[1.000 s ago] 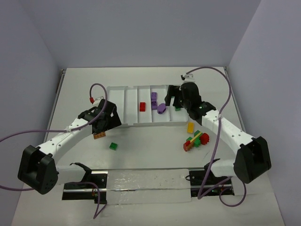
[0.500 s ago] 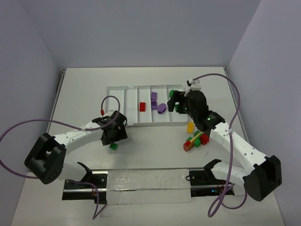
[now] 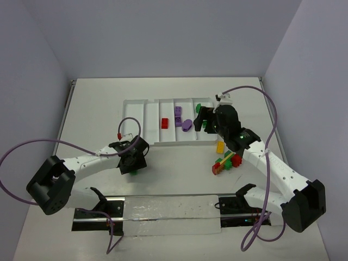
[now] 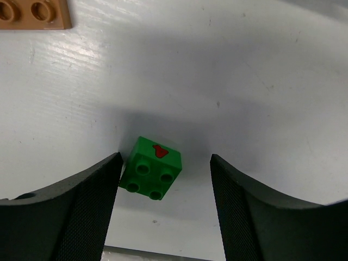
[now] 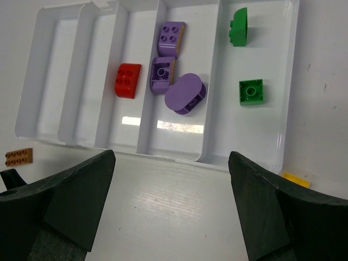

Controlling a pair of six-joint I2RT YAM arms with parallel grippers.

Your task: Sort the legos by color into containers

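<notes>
While not yet pinching anything, set for a pick: left pincer (image 4: 166,163) half spread astride a lone green four-stud brick (image 4: 152,168) on the white tabletop (image 4: 217,65), left finger (image 4: 81,206) touching or all but touching one side, clear gap at the other. Step in hand, seemingly: grasping this brick for the green compartment. Next: squeeze until both pads bear on opposite walls, expect a slight twist since the brick sits skewed, lift, then carry to the rightmost compartment of the white tray (image 5: 49,81), beside the green square brick (image 5: 252,91) there. Hard glossy plastic, crisp edges, round studs, small red mark on one side; finely textured black pads; thin smooth tray with ridge dividers. Right pincer (image 5: 171,179) spread wide, empty, hovering above the tray's near edge.
</notes>
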